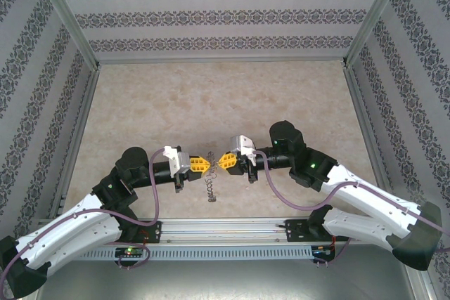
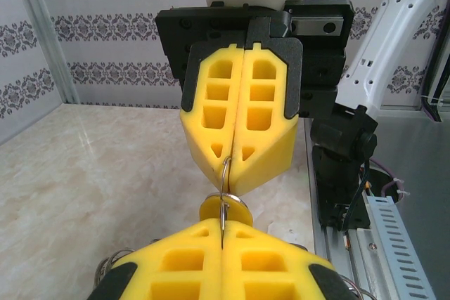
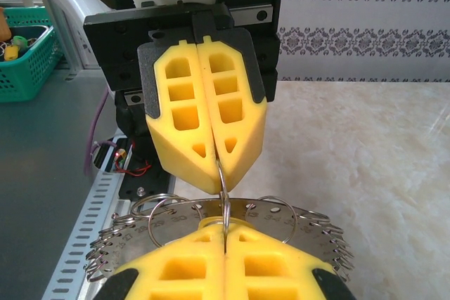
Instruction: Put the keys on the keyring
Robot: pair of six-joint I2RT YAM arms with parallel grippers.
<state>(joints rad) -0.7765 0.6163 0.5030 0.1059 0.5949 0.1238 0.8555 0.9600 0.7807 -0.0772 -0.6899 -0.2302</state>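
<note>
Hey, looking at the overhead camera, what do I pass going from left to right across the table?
Left arm → left gripper → right gripper → right arm.

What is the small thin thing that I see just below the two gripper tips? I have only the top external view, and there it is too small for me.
Observer: The right wrist view shows it as a flat grey keyring, its rim fringed with thin silver wire loops.
Operator: Do the grippers hold it?
Observer: In the left wrist view, the left gripper and the right gripper are both shut on one wire loop that runs between their tips.
Operator: And where is the key?
Observer: A tiny yellow key sits against that loop, right at the left gripper's tip.
</note>
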